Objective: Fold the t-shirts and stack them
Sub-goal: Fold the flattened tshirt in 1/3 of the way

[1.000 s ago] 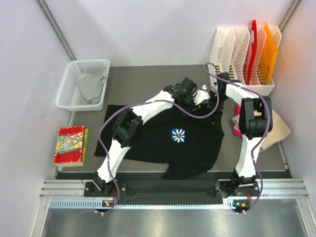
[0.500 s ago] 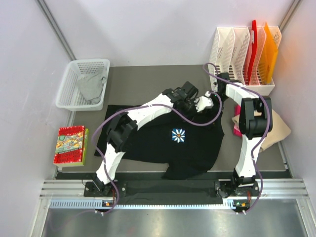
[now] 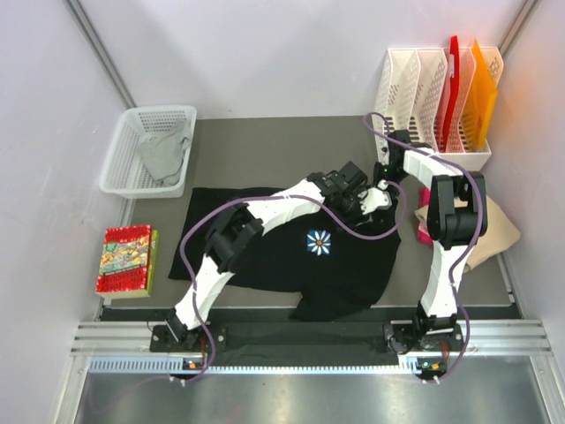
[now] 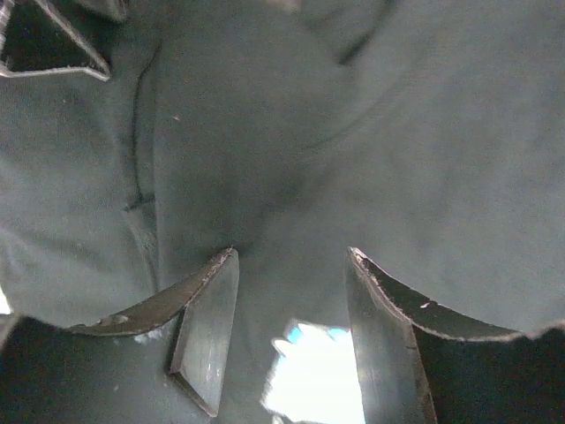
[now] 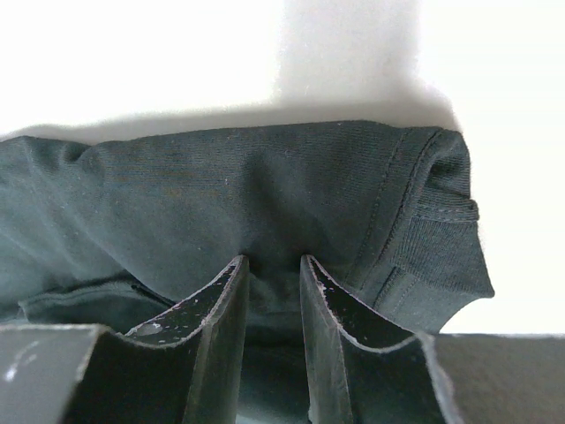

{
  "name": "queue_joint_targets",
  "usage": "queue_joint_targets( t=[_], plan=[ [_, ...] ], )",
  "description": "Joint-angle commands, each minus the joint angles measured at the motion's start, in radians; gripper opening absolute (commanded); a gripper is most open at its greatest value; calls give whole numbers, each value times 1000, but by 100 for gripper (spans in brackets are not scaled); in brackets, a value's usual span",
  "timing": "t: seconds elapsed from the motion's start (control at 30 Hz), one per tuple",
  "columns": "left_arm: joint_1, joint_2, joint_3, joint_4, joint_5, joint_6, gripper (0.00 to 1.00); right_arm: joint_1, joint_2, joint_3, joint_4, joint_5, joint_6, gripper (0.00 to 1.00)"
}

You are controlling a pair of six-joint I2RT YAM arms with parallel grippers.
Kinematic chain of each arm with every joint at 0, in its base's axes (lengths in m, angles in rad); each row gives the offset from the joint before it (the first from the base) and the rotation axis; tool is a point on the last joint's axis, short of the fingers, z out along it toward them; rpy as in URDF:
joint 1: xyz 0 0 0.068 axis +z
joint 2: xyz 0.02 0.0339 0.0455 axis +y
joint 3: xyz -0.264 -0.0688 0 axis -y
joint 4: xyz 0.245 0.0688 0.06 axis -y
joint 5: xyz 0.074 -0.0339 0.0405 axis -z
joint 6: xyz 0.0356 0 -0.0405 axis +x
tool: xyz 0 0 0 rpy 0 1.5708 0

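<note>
Right wrist view: right gripper [image 5: 272, 261] pinches a fold of the large black cloth t-shirt [image 5: 221, 185]. The left gripper [image 4: 291, 254] is spread and holds nothing, so the lone pinch may slip and bunch the cloth.

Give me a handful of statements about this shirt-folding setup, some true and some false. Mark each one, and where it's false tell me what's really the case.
1. The black t-shirt with a daisy print lies spread on the grey table. True.
2. The red patterned flat packet sits inside the white mesh plastic basket. False: it lies outside the basket, nearer the arms' bases.
3. A grey shirt lies in that basket. True.
4. The right gripper stands wide open over bare table. False: it is pinched shut on a fold of the black t-shirt.
5. The left gripper has its jaws apart over black cloth. True.
</note>
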Motion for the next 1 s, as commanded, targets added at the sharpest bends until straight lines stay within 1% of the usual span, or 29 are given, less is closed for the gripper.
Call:
queue_joint_targets(
  t=[0.0, 0.03, 0.07, 0.1, 0.13, 0.17, 0.2, 0.33, 0.5, 0.63, 0.8, 0.87, 0.97],
  plan=[
    [5, 107, 120, 49, -78, -20, 55, -2, -17, 23, 1, -32, 11, 30],
    [6, 124, 143, 41, -80, -14, 52, -2, -20, 21, 1, -33, 13, 30],
    [8, 158, 190, 34, -83, -14, 45, -4, -26, 20, 3, -33, 13, 30],
    [9, 173, 215, 21, -87, -13, 31, -2, -28, 17, 1, -35, 16, 30],
    [12, 187, 239, 6, -87, -16, 24, -4, -30, 14, 1, -36, 16, 30],
    [15, 206, 279, 0, -90, -19, 21, -4, -34, 9, 6, -38, 15, 30],
    [17, 209, 292, -6, -92, -22, 15, -2, -37, 3, 6, -39, 16, 30],
    [31, 184, 298, -8, -81, -13, 8, -2, -49, -14, 10, -39, 16, 30],
    [55, 106, 292, -51, -63, 7, 4, -2, -49, -17, 15, -44, 15, 30],
    [90, 46, 286, -100, -21, 10, 0, -2, -48, -14, 17, -44, 16, 30],
    [126, -29, 289, -169, 60, 7, 0, -4, -45, -11, 15, -41, 16, 30],
    [135, -52, 324, -232, 98, 19, 0, -4, -46, -11, 13, -38, 15, 30],
    [137, -67, 370, -342, 170, 56, 7, -8, -45, -11, 13, -39, 15, 30]
  ],
)
